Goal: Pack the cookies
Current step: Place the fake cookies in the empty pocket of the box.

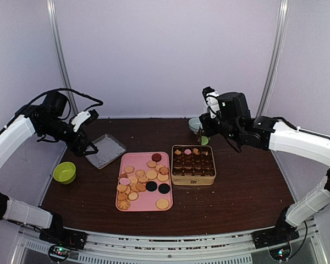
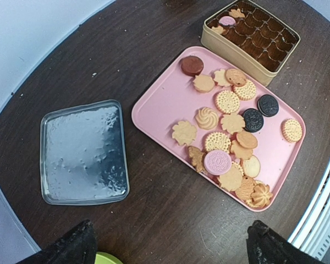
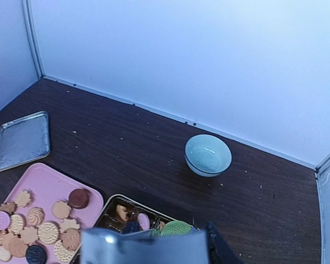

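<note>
Flat tan, pink and black cookies (image 1: 152, 174) are spread on a pink rectangular tray (image 1: 137, 159), a gold square tin (image 1: 192, 180) at its 3 o'clock. One green round cookie (image 3: 176, 227) is pinched in the right claw (image 1: 203, 136); the left claw (image 2: 170, 250) is spread wide.

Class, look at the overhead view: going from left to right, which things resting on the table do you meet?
Green bowl → silver lid → pink tray → gold tin. The pale blue bowl is left out because it overlaps the tin's span.
</note>
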Tool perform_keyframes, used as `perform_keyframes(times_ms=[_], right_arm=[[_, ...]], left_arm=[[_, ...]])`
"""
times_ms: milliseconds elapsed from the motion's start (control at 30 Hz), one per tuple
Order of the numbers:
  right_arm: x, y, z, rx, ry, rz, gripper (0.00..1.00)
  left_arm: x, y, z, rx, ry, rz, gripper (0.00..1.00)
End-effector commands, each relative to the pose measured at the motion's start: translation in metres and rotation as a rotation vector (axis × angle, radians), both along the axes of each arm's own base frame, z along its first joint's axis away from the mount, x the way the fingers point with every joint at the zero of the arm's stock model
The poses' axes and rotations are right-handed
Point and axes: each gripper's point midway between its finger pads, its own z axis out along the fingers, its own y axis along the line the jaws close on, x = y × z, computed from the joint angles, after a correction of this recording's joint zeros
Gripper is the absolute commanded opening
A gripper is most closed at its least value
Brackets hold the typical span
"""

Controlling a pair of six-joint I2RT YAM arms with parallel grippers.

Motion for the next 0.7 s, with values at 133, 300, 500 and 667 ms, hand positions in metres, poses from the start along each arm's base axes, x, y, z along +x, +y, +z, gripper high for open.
perform_keyframes(times_ms=[133, 300, 500, 667], right_arm=[[0.032, -0.032, -0.019, -0.055, 0.012, -0.090, 0.26], [0.041, -0.031, -0.034, -0.063, 0.043, -0.084, 0.26], [0.048, -0.024, -0.045, -0.071, 0.064, -0.064, 0.30], [0.053, -0.023, -0.054, -0.082, 0.088, -0.057, 0.38]], left_arm=[[0.006, -0.002, 0.009, -0.019, -0.025, -0.011, 0.98], [0.007, -0.002, 0.009, -0.014, -0.021, -0.011, 0.98], [0.006, -0.001, 0.010, -0.011, -0.024, -0.010, 0.98], [0.006, 0.000, 0.011, -0.006, -0.026, -0.009, 0.98]])
